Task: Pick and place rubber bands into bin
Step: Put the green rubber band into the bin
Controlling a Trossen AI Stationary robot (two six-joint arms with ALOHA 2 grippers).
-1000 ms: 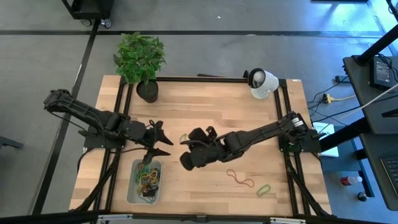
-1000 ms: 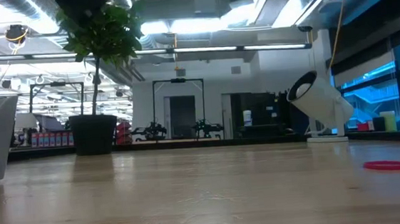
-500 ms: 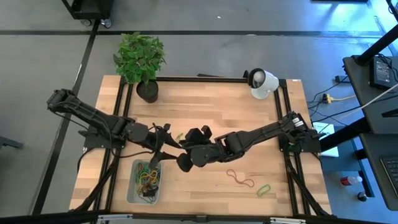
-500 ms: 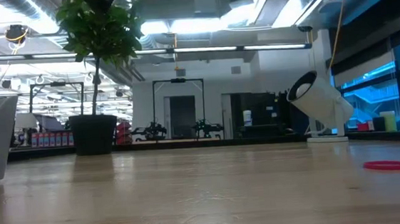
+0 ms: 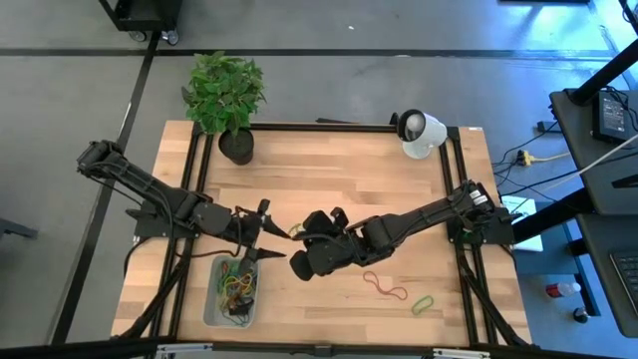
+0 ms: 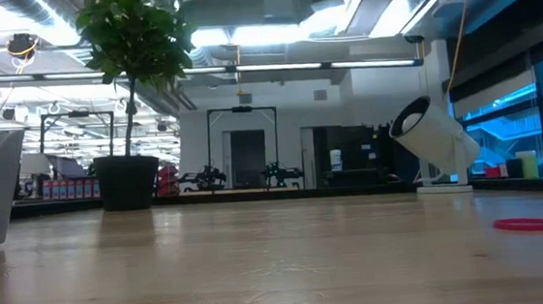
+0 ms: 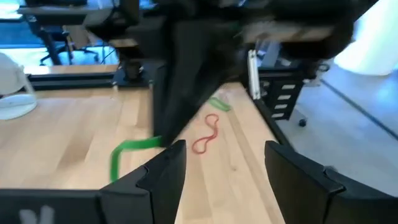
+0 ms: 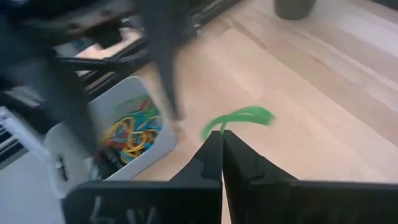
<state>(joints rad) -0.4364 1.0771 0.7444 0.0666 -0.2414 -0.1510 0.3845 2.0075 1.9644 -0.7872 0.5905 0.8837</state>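
My right gripper [image 5: 296,232] is near the table's middle, shut on a green rubber band [image 8: 239,117], which also shows in the left wrist view [image 7: 130,149]. My left gripper [image 5: 268,232] is open and empty, just left of the right gripper's tip and facing it [image 7: 221,165]. The bin [image 5: 211,299], a pale tray holding several coloured bands [image 5: 237,284], stands at the near left, below both grippers in the high view; it also shows in the right wrist view [image 8: 163,144]. A red band [image 5: 384,286] and a green band [image 5: 423,302] lie flat on the table at the near right. My right gripper pinches the green band at one end [image 8: 214,129] between its two fingertips. The fingers come from the table's right, slanting down. The rest of the band sticks out ahead of the fingertips toward my left gripper, slack; it appears clear of the table.
A black plant pot [image 5: 236,147] with a green plant stands at the far left. A white lamp-like object [image 5: 421,133] stands at the far right. Black rails [image 5: 194,160] run along the table's sides. Bare wood lies between the arms and the far edge.
My left gripper has gone toward the table's right, up to my right gripper's tip, still open. My right gripper has stayed shut and almost still with the green band.
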